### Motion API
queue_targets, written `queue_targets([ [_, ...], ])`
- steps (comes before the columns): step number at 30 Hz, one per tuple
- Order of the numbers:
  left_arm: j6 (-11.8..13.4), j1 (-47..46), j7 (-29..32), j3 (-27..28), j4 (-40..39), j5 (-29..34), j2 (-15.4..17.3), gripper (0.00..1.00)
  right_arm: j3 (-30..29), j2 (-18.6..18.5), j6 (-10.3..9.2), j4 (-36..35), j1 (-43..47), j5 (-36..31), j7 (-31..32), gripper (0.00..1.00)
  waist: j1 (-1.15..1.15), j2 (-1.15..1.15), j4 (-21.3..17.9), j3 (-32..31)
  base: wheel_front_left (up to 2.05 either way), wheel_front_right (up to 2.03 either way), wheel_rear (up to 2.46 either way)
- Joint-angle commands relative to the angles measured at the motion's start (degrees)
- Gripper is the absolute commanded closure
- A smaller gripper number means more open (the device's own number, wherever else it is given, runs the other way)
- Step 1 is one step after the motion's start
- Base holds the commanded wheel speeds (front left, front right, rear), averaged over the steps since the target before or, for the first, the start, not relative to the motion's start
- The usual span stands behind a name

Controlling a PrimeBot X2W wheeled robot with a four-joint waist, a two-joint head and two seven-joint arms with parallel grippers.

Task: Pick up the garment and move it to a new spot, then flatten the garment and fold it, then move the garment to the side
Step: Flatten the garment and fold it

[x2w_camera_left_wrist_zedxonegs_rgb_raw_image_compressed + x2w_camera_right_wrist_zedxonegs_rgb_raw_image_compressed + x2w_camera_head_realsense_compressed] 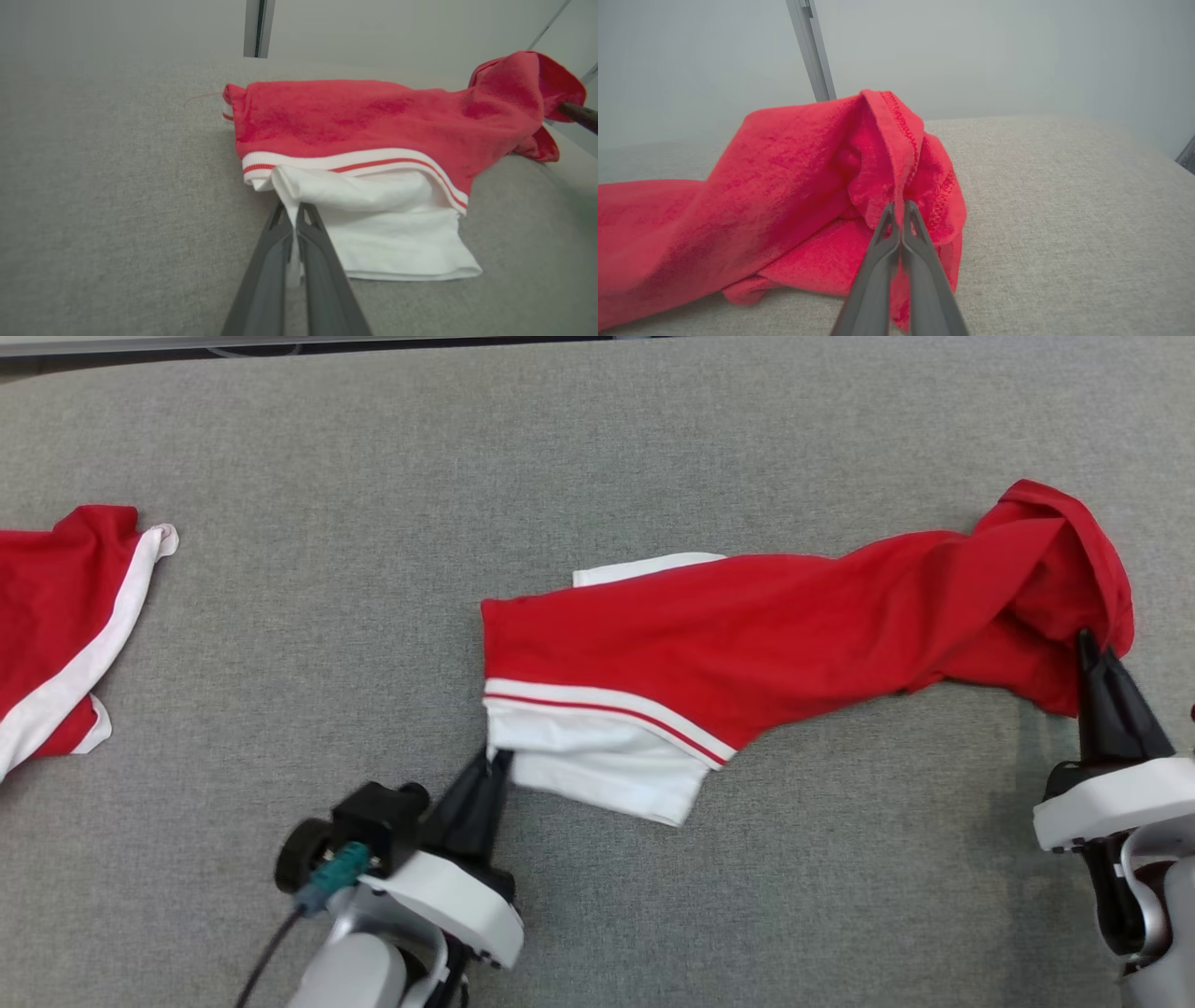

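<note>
The red and white garment (747,635) lies stretched left to right across the middle of the grey table (373,448), flat at its left end and twisted into a bunched roll at its right. The left gripper (493,761) is clenched on the near left corner of the white part, with only a thin fold of cloth between its fingers. The right gripper (1088,644) is clenched on the red hem at the bunched right end, which rises off the table there.

The weaker grip looks to be the left one (it has just the very edge of the white cloth), so a quick lift or a hard pull apart could drag that corner free and drop one end. The twist near the right end is the other worry: if both arms lift as they stand, the roll may tighten and not flatten. A second red and white garment (56,616) lies at the far left, well apart, but a move that way could land on it.
</note>
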Motion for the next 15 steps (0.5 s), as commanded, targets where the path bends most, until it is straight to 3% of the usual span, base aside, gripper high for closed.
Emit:
queue_targets([
  [1,0.6,-1.5,-1.4,1.2,-1.3,-0.3,0.8,1.00,-0.5,-0.7,-0.04,-1.6,0.5,0.5,-0.6,1.00,0.00,0.00,-0.4,-0.4,0.00,0.00,0.00],
  [8,2.9,-5.0,-5.9,6.5,-11.9,1.2,4.1,1.00,-2.7,-3.1,-0.04,-13.5,0.3,0.8,1.8,1.00,0.00,0.00,-1.0,-3.4,0.00,0.00,0.00],
  [15,3.6,-11.5,-5.9,10.6,-22.3,1.6,7.1,1.00,-5.5,-5.4,-0.03,-24.4,-2.2,1.5,5.0,1.00,0.00,0.00,-0.8,-7.3,0.00,0.00,0.00],
])
